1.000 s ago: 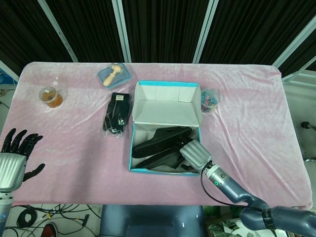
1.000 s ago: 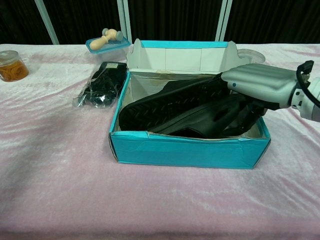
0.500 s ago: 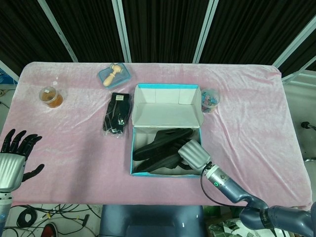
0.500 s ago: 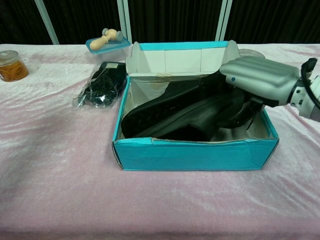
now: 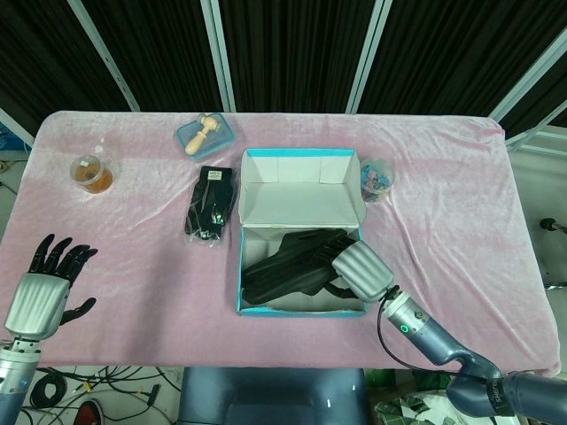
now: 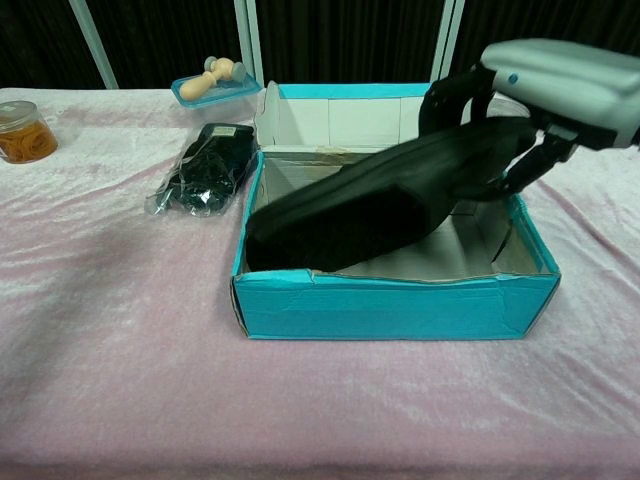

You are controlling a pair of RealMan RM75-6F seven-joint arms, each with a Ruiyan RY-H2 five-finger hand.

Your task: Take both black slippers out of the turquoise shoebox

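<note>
The turquoise shoebox [image 5: 248,305] [image 6: 395,305] stands open at the table's middle, lid up at the back. My right hand [image 5: 361,270] [image 6: 555,75] grips the black slippers [image 5: 288,264] [image 6: 380,195] at their right end and holds that end lifted above the box's rim. Their left end still dips inside the box. I cannot tell whether one slipper or both are in the grip. My left hand [image 5: 42,297] hovers at the near left table edge with fingers spread, holding nothing; the chest view does not show it.
A black bagged item [image 5: 211,204] [image 6: 205,165] lies left of the box. Behind it sits a blue tub with a wooden piece [image 5: 205,135] [image 6: 213,82]. An orange-filled jar [image 5: 90,173] [image 6: 22,130] stands far left, and a small cup [image 5: 376,179] right of the lid.
My right hand has risen with the slippers' right end, tilting them up out of the box. The box has shifted slightly. My left hand has moved a little down and right.
</note>
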